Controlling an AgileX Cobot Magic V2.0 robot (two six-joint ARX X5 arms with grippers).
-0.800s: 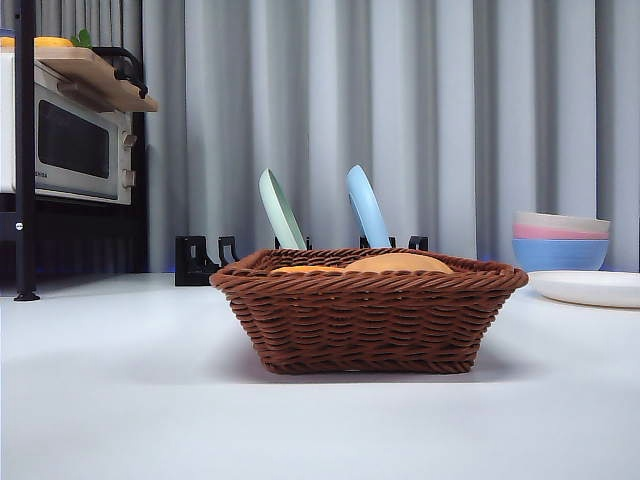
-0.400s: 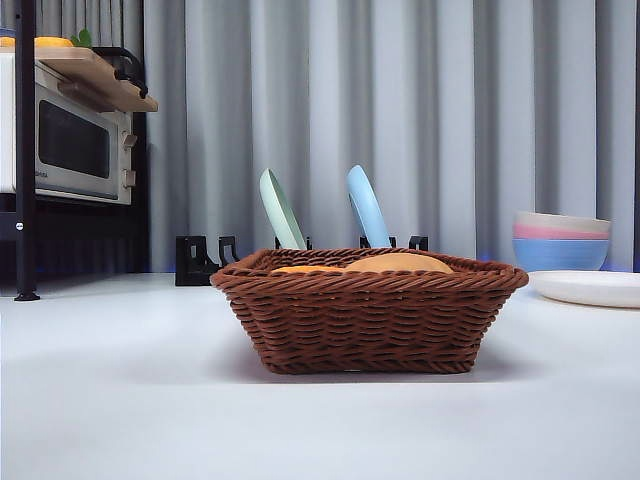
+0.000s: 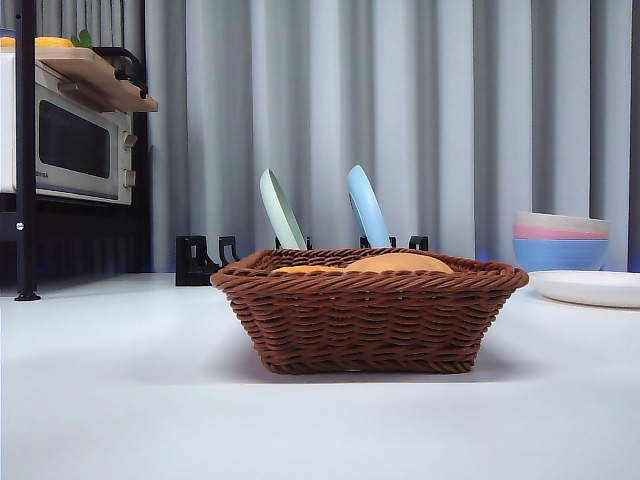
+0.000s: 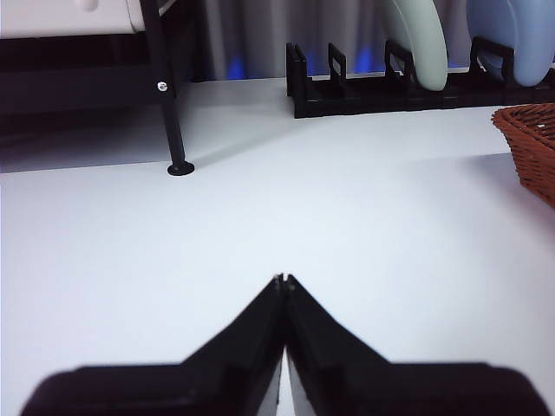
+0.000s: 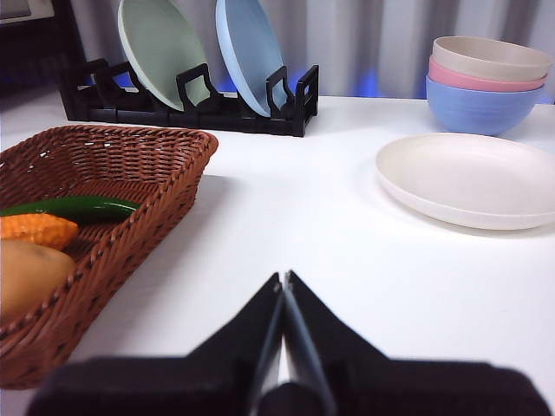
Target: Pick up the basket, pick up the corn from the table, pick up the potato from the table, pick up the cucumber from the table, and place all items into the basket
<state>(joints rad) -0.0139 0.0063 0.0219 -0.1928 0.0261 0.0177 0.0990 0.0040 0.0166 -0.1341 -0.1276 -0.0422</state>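
Front view: basket mid-table, only potato and corn tops peeking over rim, cucumber hidden
Right wrist view: cucumber, corn, potato inside basket, potato cut off
Left gripper: jaws together, empty
Right gripper: jaws together, empty

Brown woven basket holds green cucumber, orange corn.
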